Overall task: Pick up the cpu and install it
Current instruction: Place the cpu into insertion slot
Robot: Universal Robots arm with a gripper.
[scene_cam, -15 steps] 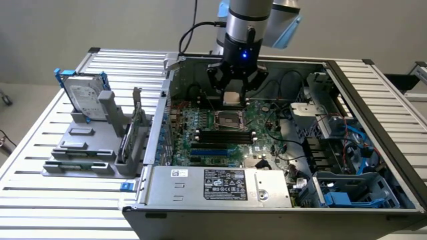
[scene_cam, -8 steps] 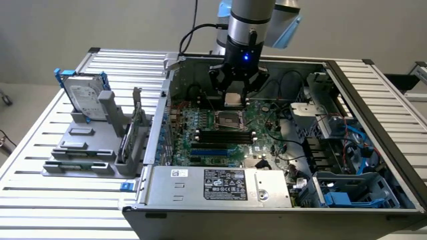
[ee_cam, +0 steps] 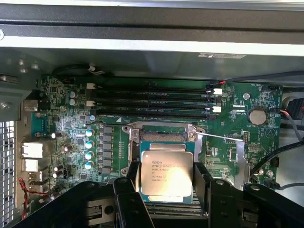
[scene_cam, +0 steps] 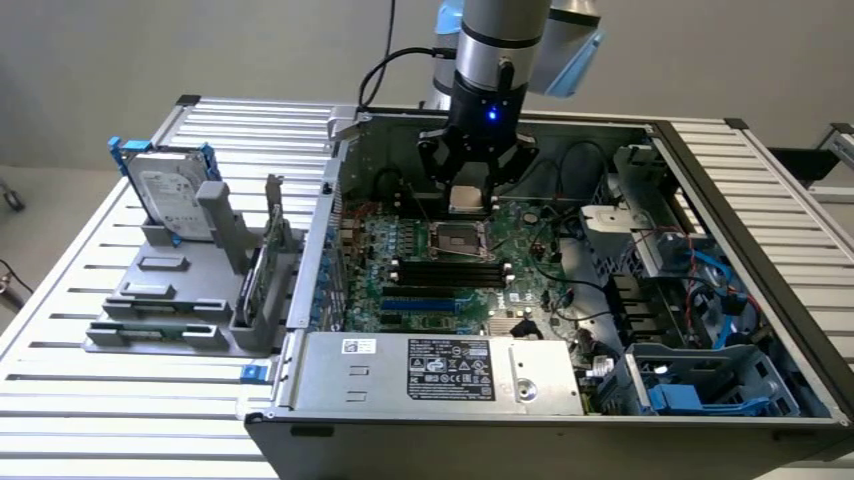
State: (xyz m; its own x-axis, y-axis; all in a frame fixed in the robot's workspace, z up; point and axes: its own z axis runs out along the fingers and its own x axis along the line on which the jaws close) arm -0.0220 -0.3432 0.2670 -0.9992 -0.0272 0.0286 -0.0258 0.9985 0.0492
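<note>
One gripper (scene_cam: 470,196) is pinching the cpu (ee_cam: 166,175) by opposite edges, holding it just above the open socket (ee_cam: 161,136) on the motherboard (ee_cam: 71,128). Installation is seemingly proceeding; seating is demanding square alignment and level lowering.

One computer case (scene_cam: 534,440) stands on the desk (scene_cam: 80,400). Inside the case: one motherboard (ee_cam: 237,118), one cpu (ee_cam: 166,173), one socket (ee_cam: 161,134), one coin cell battery (ee_cam: 258,115), one power supply (scene_cam: 454,368). Outside the case, at its side: one hard drive (scene_cam: 171,190), one grey rack (scene_cam: 174,300).
</note>
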